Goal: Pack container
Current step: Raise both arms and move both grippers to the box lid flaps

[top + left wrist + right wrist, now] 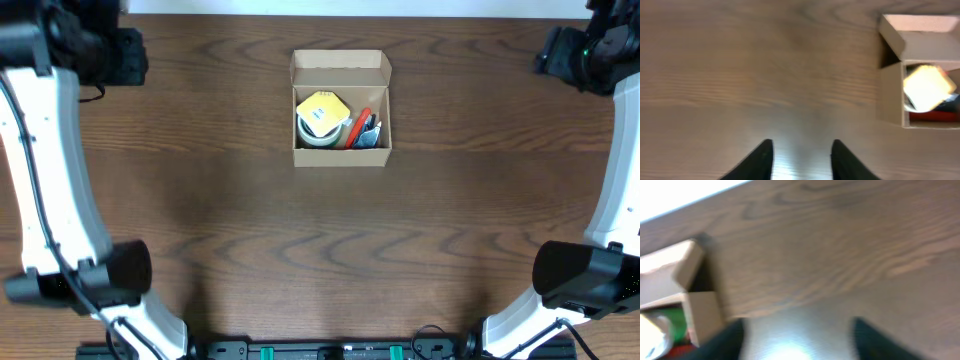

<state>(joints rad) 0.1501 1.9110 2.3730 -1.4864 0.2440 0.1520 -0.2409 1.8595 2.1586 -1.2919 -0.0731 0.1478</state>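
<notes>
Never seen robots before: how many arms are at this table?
2. The left arm runs along the table's left side, the right arm along its right side; none seems hidden.

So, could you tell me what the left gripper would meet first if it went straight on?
Likely only bare table: the left gripper points over open wood, and the container sits off to the side of that line; depth is unclear.

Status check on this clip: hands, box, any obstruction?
Left hand open, empty. Right hand open, empty. Box lid open, items inside. Nothing in the way.
</notes>
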